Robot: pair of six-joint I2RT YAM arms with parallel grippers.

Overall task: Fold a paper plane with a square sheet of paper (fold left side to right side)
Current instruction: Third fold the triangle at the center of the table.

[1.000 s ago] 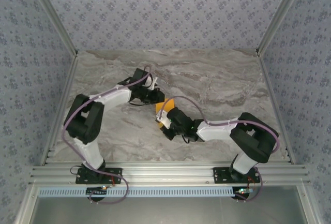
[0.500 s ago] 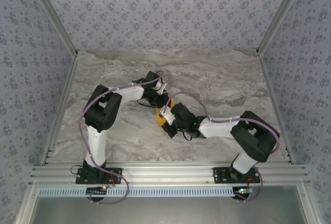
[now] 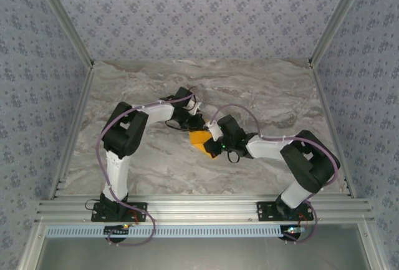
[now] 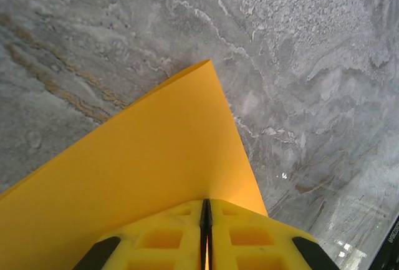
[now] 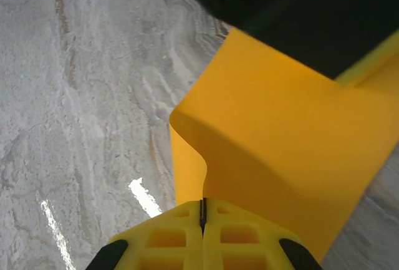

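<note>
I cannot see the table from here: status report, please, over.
Left gripper shut on the paper. Right gripper shut on it too. Paper curled, not flat. No obstacle on table.

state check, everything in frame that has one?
thin orange-yellow paper sheet: bent in a soft curve, not pressed into a flat crease, pinched by both claws.
left claw: shut on the paper sheet.
right claw: shut on the paper sheet, right at its curled edge.
</note>
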